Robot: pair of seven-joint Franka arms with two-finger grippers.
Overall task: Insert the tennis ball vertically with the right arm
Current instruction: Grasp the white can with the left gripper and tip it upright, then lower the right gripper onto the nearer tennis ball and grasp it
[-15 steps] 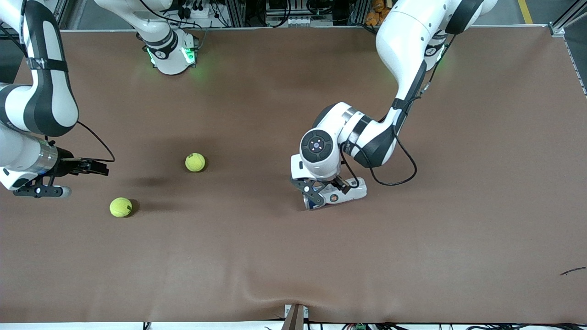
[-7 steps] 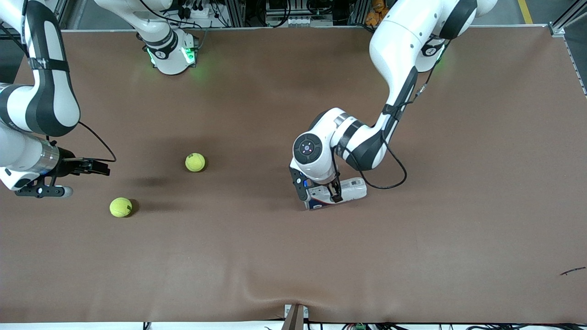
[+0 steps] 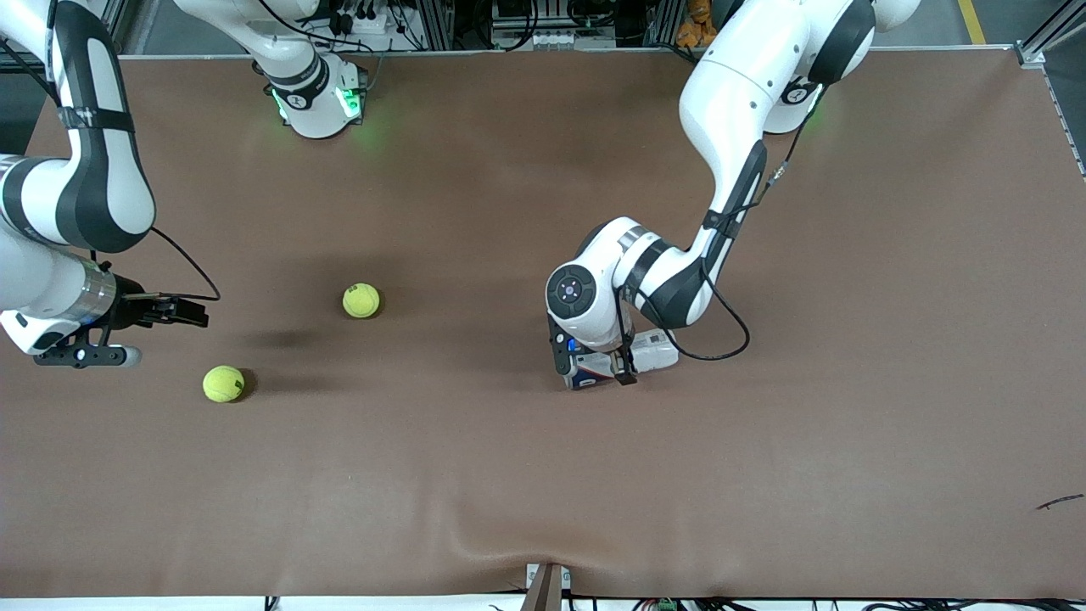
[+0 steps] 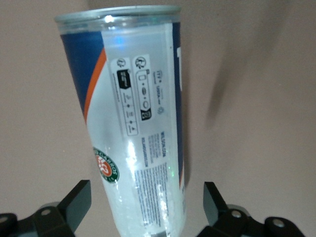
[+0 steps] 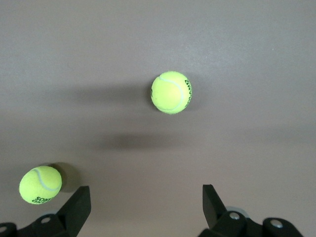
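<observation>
While both pincers gape, the left pincer point(image 3: 592, 367) straddles the Roland-Garros-badged can point(image 4: 140, 133).

- The can point(image 3: 649, 355) lay partly hidden under the left tool point(image 3: 591, 363); its lower end ran off the left wrist view.
- The right arm point(image 3: 51, 195) was cut by the front view's edge.

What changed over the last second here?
The left claw turned and came down around the lying can, fingers open either side of it, not yet shut. The right claw waits open above the table; both balls and the can stayed put.
</observation>
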